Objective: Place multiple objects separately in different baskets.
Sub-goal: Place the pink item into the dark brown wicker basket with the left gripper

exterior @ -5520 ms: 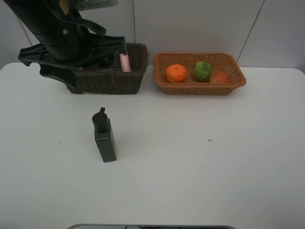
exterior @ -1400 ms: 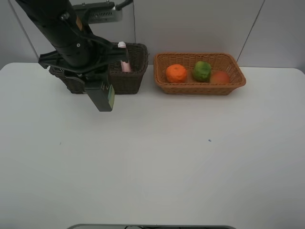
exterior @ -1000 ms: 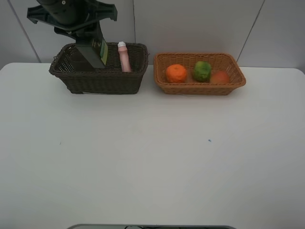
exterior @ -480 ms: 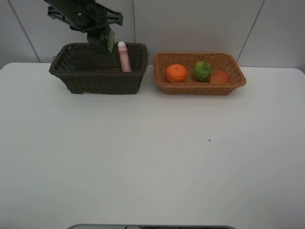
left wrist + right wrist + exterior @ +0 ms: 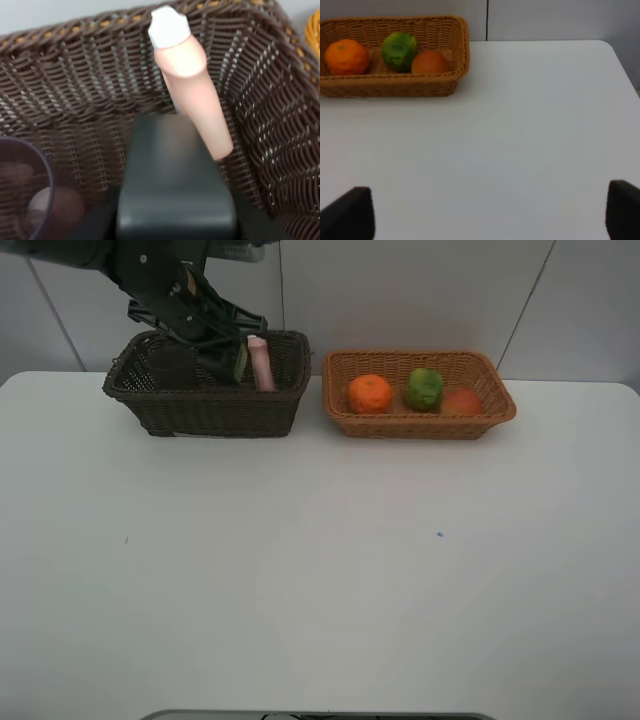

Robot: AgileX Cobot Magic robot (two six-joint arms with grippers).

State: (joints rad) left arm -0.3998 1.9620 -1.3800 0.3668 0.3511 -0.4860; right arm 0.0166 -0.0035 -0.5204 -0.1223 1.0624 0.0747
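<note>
The left gripper point(image 5: 222, 358), clamped on the dark pump bottle point(image 5: 172, 187), hangs inside the brown basket point(image 5: 205, 412), just beside the leaning pink bottle point(image 5: 192, 85).

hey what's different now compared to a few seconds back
The left gripper took the dark pump bottle off the table, carried it back over the brown basket, and is now lowering it inside beside the pink bottle. The three fruits in the tan basket and the right gripper stayed put.
</note>
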